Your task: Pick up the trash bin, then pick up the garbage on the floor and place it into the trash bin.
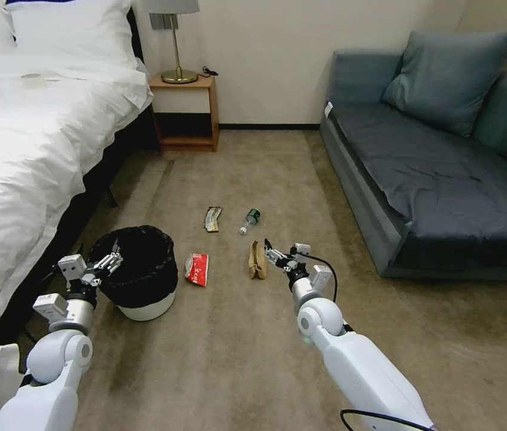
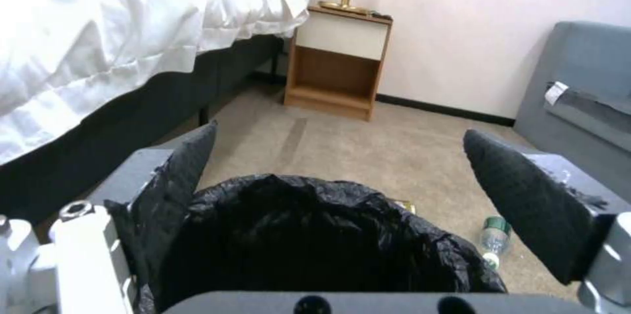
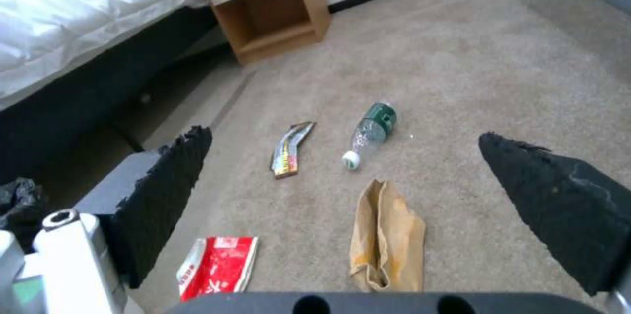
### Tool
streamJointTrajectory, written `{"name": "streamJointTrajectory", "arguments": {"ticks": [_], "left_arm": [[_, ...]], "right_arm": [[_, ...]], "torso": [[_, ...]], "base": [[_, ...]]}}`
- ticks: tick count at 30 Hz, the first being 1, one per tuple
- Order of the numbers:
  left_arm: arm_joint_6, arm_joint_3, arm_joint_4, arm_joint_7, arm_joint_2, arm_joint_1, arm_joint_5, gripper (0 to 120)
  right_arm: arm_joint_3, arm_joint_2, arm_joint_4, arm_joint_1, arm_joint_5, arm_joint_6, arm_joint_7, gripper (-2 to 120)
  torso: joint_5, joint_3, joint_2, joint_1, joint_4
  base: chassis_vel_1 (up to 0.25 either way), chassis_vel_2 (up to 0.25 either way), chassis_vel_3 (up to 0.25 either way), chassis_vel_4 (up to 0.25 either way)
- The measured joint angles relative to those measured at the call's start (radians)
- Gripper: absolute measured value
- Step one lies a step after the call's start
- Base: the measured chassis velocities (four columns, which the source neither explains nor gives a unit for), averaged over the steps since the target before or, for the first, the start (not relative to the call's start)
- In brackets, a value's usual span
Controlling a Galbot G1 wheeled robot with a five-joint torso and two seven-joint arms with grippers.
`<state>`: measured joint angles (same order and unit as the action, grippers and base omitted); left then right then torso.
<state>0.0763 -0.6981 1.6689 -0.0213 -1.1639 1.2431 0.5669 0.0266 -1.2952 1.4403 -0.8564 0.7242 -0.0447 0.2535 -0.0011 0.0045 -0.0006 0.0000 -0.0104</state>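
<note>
Both grippers, left [image 1: 111, 261] and right [image 1: 272, 254], gape empty (bed [image 1: 26, 149] flanks trash bin [image 1: 139, 272]).

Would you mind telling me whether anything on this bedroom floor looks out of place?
Yes: four pieces of litter lie on the carpet beside the trash bin rather than in it: a red-and-white wrapper, a tan paper bag, a small bottle on its side, and a dark-and-gold wrapper.

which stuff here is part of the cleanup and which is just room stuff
Job: trash bin, red-and-white wrapper, tan paper bag, small bottle, dark-and-gold wrapper.
Just there: bed, nightstand, lamp, sofa.
</note>
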Motion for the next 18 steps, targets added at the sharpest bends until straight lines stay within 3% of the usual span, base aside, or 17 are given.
{"name": "streamJointTrajectory", "arguments": {"ticks": [18], "left_arm": [[0.000,0.000,0.000,0.000,0.000,0.000,0.000,100]], "right_arm": [[0.000,0.000,0.000,0.000,0.000,0.000,0.000,100]], "torso": [[0.0000,0.000,0.000,0.000,0.0000]], "base": [[0.000,0.000,0.000,0.000]]}}
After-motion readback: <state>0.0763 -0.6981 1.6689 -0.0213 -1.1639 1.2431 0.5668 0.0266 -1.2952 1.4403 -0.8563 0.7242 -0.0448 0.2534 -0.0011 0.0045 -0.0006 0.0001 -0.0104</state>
